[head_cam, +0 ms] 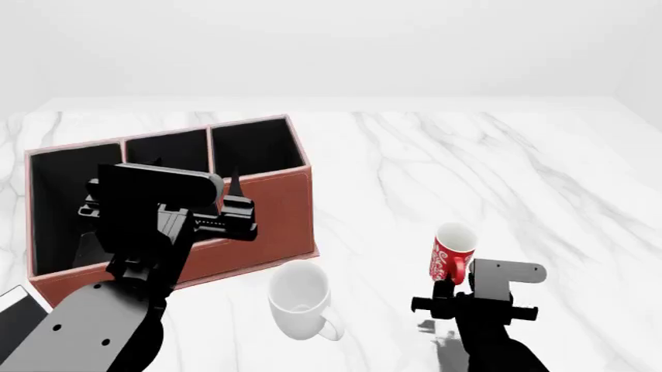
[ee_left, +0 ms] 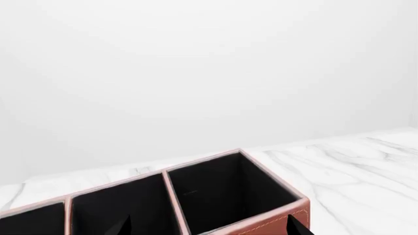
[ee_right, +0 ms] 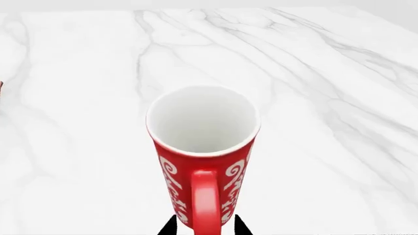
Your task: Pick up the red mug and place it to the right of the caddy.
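The red mug (head_cam: 452,253), slim with white swirls and a white inside, sits between the jaws of my right gripper (head_cam: 443,301), tilted slightly, and seems to be just above the marble table with a shadow below it. In the right wrist view the mug (ee_right: 202,147) faces the camera handle first, and the two dark fingertips of the gripper (ee_right: 205,226) press its handle on either side. The caddy (head_cam: 263,213), a reddish-brown box with black-lined compartments, stands at the left. My left gripper (head_cam: 234,195) hovers open over the caddy's right-hand compartment (ee_left: 225,191), empty.
A larger plain white mug (head_cam: 299,299) stands on the marble table (head_cam: 466,170) between the caddy and the red mug. A book's corner (head_cam: 18,307) shows at the lower left edge. The table's far edge meets a white wall.
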Tool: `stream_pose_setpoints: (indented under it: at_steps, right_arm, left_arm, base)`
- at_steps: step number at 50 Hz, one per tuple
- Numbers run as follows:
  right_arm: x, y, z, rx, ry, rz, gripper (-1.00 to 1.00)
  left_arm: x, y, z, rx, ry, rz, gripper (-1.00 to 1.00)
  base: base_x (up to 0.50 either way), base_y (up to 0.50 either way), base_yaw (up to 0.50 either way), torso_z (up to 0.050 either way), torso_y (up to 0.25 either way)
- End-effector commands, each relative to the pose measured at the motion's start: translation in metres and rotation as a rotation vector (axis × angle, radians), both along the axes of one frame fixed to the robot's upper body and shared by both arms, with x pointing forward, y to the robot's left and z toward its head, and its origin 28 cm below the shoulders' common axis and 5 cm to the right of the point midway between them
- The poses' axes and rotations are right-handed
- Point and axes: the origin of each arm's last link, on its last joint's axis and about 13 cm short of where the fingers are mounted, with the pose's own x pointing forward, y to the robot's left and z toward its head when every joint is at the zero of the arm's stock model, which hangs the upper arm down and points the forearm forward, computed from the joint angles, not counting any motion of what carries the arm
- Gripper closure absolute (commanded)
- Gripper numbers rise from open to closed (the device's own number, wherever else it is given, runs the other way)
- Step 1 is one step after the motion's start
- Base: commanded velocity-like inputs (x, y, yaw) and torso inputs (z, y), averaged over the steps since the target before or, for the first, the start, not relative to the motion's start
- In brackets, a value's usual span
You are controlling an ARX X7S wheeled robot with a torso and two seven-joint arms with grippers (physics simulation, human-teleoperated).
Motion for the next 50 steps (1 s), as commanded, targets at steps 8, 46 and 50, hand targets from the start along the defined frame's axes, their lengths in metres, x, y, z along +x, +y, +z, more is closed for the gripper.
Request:
stream_pose_setpoints:
  at_steps: [8, 46, 50]
  right_arm:
    - [0.003, -0.001, -0.002, 0.005, 0.012, -0.008, 1.0]
    - [0.061, 0.009, 0.057, -0.038, -0.204, 0.195, 1.0]
    - [0.081, 0.014, 0.06, -0.033, -0.211, 0.25, 1.0]
  left_arm:
    - [0.0, 0.0, -0.001, 0.002, 0.003, 0.001, -1.0]
    - [0.002, 0.002, -0.002, 0.001, 0.007, 0.013, -1.0]
    - [0.002, 0.003, -0.002, -0.002, 0.009, 0.016, -1.0]
  base:
    - [0.0, 0.0, 0.0, 0.0, 0.0]
    - [0.0, 0.0, 0.0, 0.0, 0.0]
    - [0.0, 0.0, 0.0, 0.0, 0.0]
